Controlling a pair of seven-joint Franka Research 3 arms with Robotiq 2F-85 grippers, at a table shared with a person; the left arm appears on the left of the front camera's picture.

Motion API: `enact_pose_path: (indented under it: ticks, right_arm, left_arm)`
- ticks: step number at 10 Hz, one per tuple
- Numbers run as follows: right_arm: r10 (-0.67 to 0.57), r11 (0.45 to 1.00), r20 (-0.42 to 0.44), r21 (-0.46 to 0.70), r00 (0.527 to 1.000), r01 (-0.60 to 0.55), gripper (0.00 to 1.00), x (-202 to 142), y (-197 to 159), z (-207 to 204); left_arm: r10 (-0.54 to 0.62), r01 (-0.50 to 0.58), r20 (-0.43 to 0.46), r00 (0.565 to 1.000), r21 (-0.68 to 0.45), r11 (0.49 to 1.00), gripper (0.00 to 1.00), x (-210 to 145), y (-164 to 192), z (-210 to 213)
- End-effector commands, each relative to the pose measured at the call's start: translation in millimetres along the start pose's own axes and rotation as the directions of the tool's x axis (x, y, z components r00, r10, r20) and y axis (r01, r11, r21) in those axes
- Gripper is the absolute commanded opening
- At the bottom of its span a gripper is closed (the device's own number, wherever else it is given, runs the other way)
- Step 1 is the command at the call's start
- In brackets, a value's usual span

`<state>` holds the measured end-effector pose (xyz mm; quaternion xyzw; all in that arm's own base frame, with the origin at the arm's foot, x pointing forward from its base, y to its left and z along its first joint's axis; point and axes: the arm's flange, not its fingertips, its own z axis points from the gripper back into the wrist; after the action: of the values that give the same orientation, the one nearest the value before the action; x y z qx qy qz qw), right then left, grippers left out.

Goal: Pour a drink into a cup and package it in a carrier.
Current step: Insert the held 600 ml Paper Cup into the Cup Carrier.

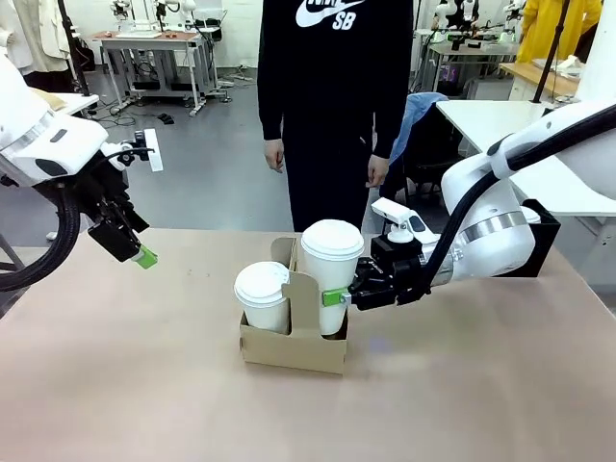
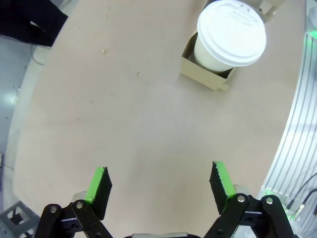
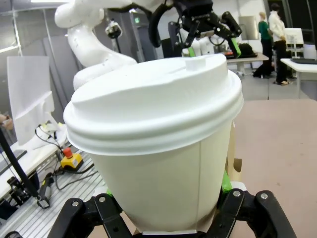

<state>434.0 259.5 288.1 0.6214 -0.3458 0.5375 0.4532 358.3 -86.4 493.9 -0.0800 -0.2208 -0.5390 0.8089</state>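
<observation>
Cup (image 1: 331, 269): lidded, clamped between right gripper (image 1: 339, 295) fingers, standing in carrier (image 1: 294, 346) pocket
Small cup (image 1: 262, 295): carrier's other pocket, beyond the held cup
Left gripper (image 1: 142, 256): spread wide, holding nothing, well apart
</observation>
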Motion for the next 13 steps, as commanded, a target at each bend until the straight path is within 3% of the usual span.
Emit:
enact_pose_path:
  ticks: [1,7,8,13]
  right_arm:
    - [0.053,0.998,-0.027,0.034,0.998,-0.052,0.81,-10.4,-10.8,2.7]
    - [0.103,0.99,-0.089,0.108,0.991,-0.094,0.81,-43.5,-23.7,-1.7]
    - [0.127,0.986,-0.098,0.122,0.987,-0.115,1.0,-43.2,-24.0,-0.9]
    - [0.15,0.988,-0.151,0.049,0.977,-0.145,1.0,-25.8,-9.2,25.2]
  left_arm:
    - [0.01,-0.01,0.012,1.0,-0.005,1.0,1.0,1.3,-2.0,2.0]
    - [0.01,-0.01,0.012,1.0,-0.005,1.0,1.0,1.3,-2.0,2.0]
    - [0.01,-0.01,0.012,1.0,-0.005,1.0,1.0,1.3,-2.0,2.0]
    - [0.01,-0.01,0.012,1.0,-0.005,1.0,1.0,1.3,-2.0,2.0]
